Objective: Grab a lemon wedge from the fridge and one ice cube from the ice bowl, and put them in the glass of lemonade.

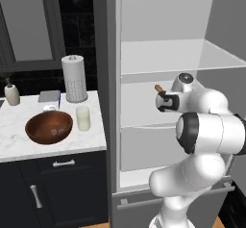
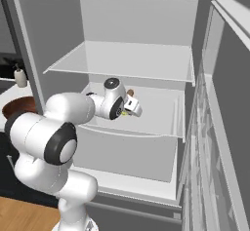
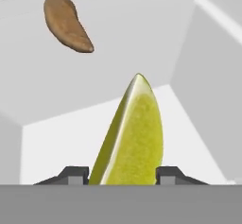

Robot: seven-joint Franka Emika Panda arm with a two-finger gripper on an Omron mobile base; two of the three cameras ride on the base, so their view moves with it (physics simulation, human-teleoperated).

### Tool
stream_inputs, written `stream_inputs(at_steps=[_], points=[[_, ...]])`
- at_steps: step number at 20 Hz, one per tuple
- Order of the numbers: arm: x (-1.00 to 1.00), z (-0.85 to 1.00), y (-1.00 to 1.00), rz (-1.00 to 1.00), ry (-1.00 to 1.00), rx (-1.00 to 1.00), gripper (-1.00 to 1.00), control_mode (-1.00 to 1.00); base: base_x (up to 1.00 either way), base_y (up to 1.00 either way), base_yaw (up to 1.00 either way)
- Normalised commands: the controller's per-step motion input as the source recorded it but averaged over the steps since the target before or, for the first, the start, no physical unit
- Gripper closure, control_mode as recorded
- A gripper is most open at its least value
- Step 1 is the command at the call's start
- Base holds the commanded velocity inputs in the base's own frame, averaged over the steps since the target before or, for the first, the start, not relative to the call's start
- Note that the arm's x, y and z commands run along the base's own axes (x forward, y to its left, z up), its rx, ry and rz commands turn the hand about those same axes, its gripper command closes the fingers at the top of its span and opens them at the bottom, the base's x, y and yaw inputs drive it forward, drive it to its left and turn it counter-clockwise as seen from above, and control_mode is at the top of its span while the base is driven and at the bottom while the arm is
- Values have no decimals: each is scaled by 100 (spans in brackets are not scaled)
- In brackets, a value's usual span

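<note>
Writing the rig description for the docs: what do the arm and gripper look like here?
Glossy white arm of rounded, bulbous segments, with black bands at the joints and a round grey cap on the wrist joint. No cables show. The gripper ends in two small dark grey, blocky finger tips.

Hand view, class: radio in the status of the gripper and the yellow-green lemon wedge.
Gripper inside the open grey fridge, jaws either side of the yellow-green lemon wedge; firm grip not confirmed. Small orange-brown curved item lies beyond, apart from the wedge.
</note>
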Motion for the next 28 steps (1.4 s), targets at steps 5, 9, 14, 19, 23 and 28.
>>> stream_inputs(at_steps=[5, 9, 14, 19, 23, 28], points=[[-73, 0, -4, 0, 0, 1, 100, -100, 0, 0, 0], [-75, 22, 0, 0, -2, 1, 100, -100, 0, 0, 0], [-79, 60, 0, 1, 0, 0, 100, -100, 0, 0, 0], [-97, 61, 0, 5, 1, 0, 100, -100, 0, 0, 0], [-97, 67, 7, 10, 14, 0, 100, -100, 0, 0, 0], [-97, 69, 23, 16, 24, 0, 100, -100, 0, 0, 0]])
